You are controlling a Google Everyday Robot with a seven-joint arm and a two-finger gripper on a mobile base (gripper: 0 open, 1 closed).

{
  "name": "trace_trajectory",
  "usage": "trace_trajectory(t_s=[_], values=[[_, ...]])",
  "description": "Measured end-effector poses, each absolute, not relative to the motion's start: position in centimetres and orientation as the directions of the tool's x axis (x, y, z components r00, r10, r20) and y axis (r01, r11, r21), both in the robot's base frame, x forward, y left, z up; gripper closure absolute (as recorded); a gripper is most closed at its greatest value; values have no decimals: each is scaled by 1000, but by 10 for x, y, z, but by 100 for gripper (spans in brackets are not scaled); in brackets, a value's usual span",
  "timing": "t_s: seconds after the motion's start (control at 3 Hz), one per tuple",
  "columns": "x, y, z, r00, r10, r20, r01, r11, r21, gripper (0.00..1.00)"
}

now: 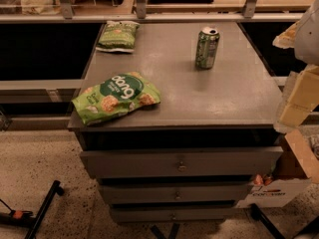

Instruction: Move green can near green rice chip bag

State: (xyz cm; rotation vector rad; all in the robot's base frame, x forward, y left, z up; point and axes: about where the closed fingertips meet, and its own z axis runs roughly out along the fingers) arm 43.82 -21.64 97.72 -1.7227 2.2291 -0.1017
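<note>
The gripper hangs at the right border, just off the cabinet top's right edge; it is open. Open surface stretches leftward from it. The green can stands upright to its left, farther back. The green rice chip bag lies far left, near the front edge.

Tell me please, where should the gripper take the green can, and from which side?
Grip the green can around its mid body, coming level from the view's right, probably: it stands upright, slim and round, with bare tabletop around it, and the gripper is at that edge, apart from it.
</note>
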Motion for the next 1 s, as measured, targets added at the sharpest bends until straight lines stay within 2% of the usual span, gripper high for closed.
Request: trace_trajectory(t_s=[0.33, 1.0], values=[[438, -216, 977, -221, -953, -208, -930, 270, -249, 0], [472, -224, 977, -229, -927, -297, -903, 316, -290, 0]])
